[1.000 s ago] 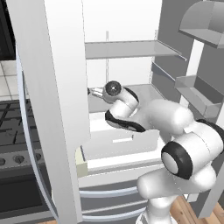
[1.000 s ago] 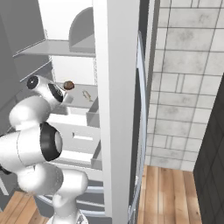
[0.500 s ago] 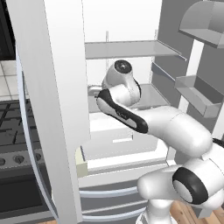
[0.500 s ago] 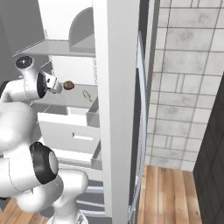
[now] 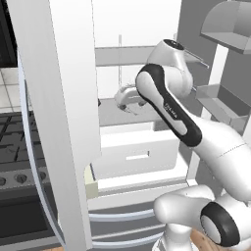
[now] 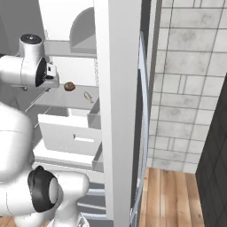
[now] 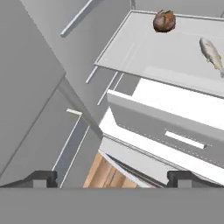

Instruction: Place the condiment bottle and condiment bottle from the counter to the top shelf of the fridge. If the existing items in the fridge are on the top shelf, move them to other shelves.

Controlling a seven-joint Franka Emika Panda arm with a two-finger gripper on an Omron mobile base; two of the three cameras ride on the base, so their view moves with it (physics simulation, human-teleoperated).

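1. On the fridge's middle shelf, flat and pale grey, lie one round brown lump and, right of it, one slim silvery fish
2. Since a second ago the arm has swung up; the empty hand is spread wide, and no condiment bottle can be seen
3. One white boxy drawer sits below the shelf

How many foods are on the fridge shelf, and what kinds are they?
Round brown food: 1
Fish: 1
Total: 2, both on the shelf above the white drawer.
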